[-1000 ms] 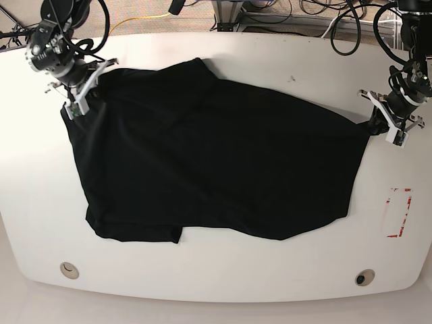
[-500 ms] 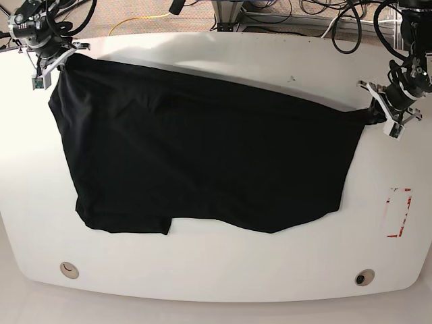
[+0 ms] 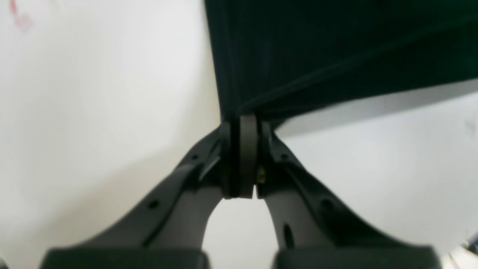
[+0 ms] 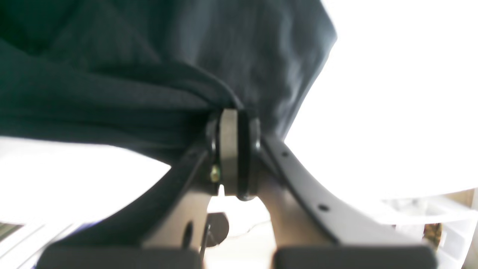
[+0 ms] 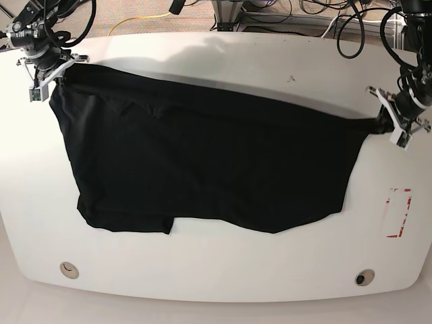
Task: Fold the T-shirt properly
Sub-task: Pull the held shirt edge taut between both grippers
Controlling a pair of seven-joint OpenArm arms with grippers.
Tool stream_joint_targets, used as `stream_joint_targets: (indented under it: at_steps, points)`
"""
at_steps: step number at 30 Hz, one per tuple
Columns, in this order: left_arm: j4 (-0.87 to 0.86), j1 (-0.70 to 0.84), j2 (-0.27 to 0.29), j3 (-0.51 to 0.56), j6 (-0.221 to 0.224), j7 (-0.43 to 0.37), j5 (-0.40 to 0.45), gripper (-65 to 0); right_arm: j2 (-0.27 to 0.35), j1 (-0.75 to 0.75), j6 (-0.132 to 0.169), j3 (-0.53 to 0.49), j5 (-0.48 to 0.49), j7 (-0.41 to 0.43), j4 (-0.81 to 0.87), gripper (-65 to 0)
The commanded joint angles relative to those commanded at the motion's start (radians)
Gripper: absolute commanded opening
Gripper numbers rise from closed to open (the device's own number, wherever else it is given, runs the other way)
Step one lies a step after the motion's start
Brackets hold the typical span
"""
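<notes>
The shirt [image 5: 202, 162] lies spread across the white worktop [image 5: 223, 61], its far edge now pulled out longer and straighter than a second ago, when it sat bunched nearer the middle. The right gripper [image 5: 52, 73] pinches the far-left corner, fingers clamped on cloth; the left gripper [image 5: 386, 125] clamps the right corner likewise. Flattening looks nearly done; no fold is made yet.

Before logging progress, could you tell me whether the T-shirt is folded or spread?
Spread: the T-shirt lies stretched across the table.
</notes>
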Motion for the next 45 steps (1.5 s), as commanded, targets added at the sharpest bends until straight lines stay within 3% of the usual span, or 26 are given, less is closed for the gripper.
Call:
stream_joint_targets:
  at_steps: [9,13,21,29,31,33,35,38,42,45]
  points:
    - [-0.144,-0.216,-0.002,0.127,0.006,0.000,0.011,-65.0,0.077,0.129,0.000,-0.008,0.000,0.003,-0.216,-65.0]
    - [-0.212,-0.296,0.000,0.196,0.000,-0.006,0.087,-65.0,0.118,0.170,0.000,-0.061,0.000,0.005,-0.267,-65.0]
    - [-0.327,-0.368,0.032,0.207,0.000,-0.031,0.123,-65.0,0.127,0.229,0.000,-0.146,-0.002,0.034,-0.293,-65.0]
    - [-0.402,-0.414,0.035,0.210,0.000,-0.037,0.124,-64.3,0.153,0.276,0.000,-0.153,-0.003,0.060,-0.419,-63.9]
    - [-0.430,-0.423,0.035,0.210,0.000,-0.037,0.124,-59.4,0.155,0.278,0.000,-0.153,-0.003,0.060,-0.427,-56.0]
    - [-0.451,-0.445,0.035,0.210,0.000,-0.037,0.124,-51.2,0.155,0.278,0.000,-0.153,-0.002,0.061,-0.427,-43.9]
    - [-0.463,-0.460,0.035,0.218,0.006,-0.037,0.124,-37.1,0.155,0.276,0.000,-0.149,0.008,0.058,-0.416,-24.1]
    - [-0.466,-0.465,0.035,0.227,0.006,-0.037,0.124,-24.0,0.155,0.256,0.000,-0.121,0.002,0.054,-0.350,-8.1]
    - [-0.448,-0.465,0.034,0.229,0.000,-0.037,0.123,-25.0,0.146,0.209,0.000,-0.084,0.008,0.025,-0.265,-7.0]
    - [-0.419,-0.457,0.032,0.226,0.000,-0.037,0.121,-25.1,0.141,0.187,0.000,-0.043,0.009,-0.026,-0.242,-10.0]
